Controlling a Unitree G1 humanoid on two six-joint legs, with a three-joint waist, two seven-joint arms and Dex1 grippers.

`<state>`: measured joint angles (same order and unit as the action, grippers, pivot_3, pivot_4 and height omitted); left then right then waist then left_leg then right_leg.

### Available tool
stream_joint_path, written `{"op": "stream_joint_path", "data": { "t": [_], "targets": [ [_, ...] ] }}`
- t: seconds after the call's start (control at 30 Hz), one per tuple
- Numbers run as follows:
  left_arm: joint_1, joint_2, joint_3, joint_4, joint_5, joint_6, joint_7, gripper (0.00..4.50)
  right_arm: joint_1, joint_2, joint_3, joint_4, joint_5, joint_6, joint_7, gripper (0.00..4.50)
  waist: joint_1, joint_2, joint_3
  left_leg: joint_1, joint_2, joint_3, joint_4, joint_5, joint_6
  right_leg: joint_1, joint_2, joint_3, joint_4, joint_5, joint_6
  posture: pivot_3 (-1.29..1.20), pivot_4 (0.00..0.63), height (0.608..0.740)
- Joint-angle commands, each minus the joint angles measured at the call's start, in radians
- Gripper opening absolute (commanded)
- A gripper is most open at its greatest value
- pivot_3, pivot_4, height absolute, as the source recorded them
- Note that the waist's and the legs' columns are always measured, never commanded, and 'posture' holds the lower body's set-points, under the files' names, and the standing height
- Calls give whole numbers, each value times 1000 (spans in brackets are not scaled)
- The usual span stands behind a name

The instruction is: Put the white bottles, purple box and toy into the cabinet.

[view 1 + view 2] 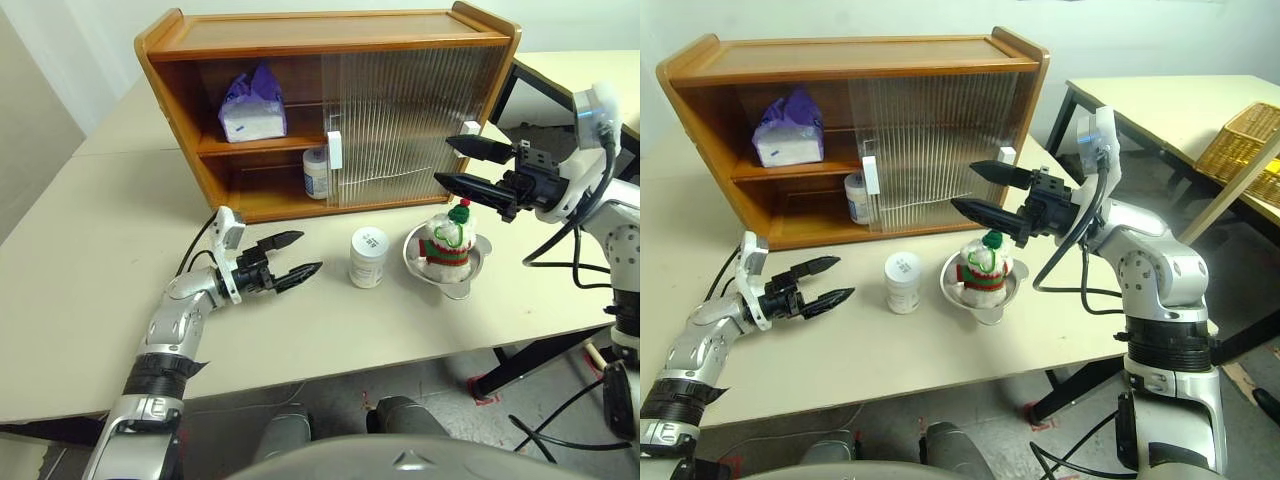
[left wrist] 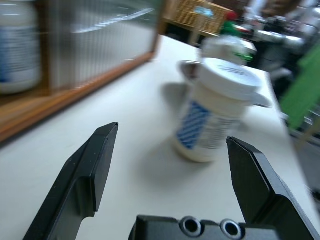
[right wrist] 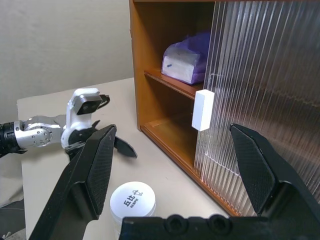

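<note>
The cabinet (image 1: 330, 35) stands at the back of the table, its left half open. On its upper shelf lies the purple box (image 1: 252, 105), and one white bottle (image 1: 316, 172) stands on the lower shelf beside the door edge. A second white bottle (image 1: 368, 257) stands upright on the table. The toy (image 1: 447, 240) sits in a steel bowl to its right. My left gripper (image 1: 308, 252) is open, low over the table just left of that bottle, pointing at it. Higher up, over the toy, my right gripper (image 1: 443, 160) is open and empty in front of the door.
The ribbed sliding door (image 1: 400, 125) covers the cabinet's right half, with white handles (image 1: 334, 150) at both edges. The steel bowl (image 1: 470, 270) stands just in front of the cabinet. A wicker basket (image 1: 1245, 145) sits on another table to the right.
</note>
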<state>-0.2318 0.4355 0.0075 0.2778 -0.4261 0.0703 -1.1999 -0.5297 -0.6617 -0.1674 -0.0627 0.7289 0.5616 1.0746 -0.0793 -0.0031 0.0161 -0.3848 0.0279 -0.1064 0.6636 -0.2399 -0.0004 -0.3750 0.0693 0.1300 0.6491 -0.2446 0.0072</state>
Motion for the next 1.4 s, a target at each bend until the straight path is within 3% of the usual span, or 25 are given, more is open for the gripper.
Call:
{"op": "stream_joint_path", "data": {
  "t": [0.03, 0.83, 1.4],
  "targets": [
    [-6, 8, -44, -16, 11, -3, -58, 4477, -11, -5, 7, -6, -8, 3, 1, 4500, -1, 2, -1, -1, 1, 0, 0, 0, 0, -1, 0, 0, 0, 0, 0, -134, 0, 740],
    [-167, -109, -154, 230, 152, -198, -56, 4477, 20, -27, -19, -54, 14, 26, -32, 4500, -18, 5, -3, -6, 3, 1, 0, 1, 1, -5, 1, 0, 0, 0, 2, -183, 7, 740],
    [-220, -151, -152, 355, 196, -257, -41, 4477, 28, -30, -27, -64, 15, 27, -43, 4500, -33, 5, -3, -7, 0, 1, 0, 1, 2, -5, 1, -2, 0, -3, 8, -197, 6, 740]
  ]
}}
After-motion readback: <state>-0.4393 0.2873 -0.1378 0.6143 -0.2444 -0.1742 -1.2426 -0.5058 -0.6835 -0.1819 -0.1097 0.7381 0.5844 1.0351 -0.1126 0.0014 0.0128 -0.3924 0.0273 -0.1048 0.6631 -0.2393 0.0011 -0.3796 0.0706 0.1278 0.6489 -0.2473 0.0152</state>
